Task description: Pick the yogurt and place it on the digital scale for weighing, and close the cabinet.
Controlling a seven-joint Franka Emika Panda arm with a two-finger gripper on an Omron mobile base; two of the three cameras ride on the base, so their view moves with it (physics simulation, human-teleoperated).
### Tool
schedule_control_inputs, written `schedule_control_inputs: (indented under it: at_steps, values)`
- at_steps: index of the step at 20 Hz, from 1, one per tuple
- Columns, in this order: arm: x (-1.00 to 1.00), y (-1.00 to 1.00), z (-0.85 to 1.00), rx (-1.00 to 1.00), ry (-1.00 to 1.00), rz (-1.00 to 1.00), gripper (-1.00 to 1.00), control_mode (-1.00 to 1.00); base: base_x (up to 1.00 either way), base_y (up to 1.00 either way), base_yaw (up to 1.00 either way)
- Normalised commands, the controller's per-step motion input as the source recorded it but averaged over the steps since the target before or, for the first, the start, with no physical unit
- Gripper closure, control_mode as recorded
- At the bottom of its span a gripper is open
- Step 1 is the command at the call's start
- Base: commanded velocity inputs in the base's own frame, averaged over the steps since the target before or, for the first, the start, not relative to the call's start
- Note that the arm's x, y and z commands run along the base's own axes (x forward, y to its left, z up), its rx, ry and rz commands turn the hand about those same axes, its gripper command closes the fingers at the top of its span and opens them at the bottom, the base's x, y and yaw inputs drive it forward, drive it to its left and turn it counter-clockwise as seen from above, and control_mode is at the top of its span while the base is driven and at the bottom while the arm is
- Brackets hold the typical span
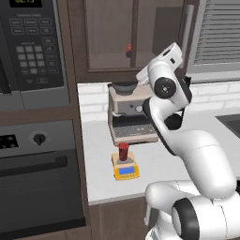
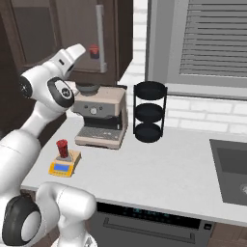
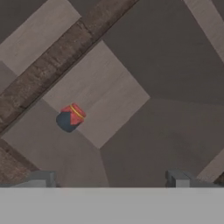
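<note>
Left base view showed the small red cylindrical yogurt cup (image 1: 123, 152) already standing upright on the grey plate of the flat yellow-orange digital scale (image 1: 126, 171), near the front edge of the pale grey counter (image 1: 98, 154), in front of the beige coffee machine (image 1: 132, 115). So the weighing step looked finished and closing the cabinet was in hand. The white arm reached up toward the dark brown wooden wall cabinet (image 1: 112, 35). In the hand view, the gripper (image 3: 111, 178) had its fingers spread wide and empty, facing the cabinet's interior where a small red-and-dark-blue round thing (image 3: 70, 117) sat. Next, I judged, it needed to push the nearly closed door shut from the front.
</note>
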Motion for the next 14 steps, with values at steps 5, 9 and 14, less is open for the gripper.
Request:
schedule_control_inputs:
  at_steps: [5,9,14]
  values:
    - [0.67,-0.15,-0.16,0.03,0.0,0.0,-1.0,-1.0,0.0,0.0,0.0]
    - [0.6,-0.21,-0.17,0.03,0.0,0.0,-1.0,-1.0,0.0,0.0,0.0]
    - [0.64,-0.19,-0.27,0.02,0.0,0.0,-1.0,-1.0,0.0,0.0,0.0]
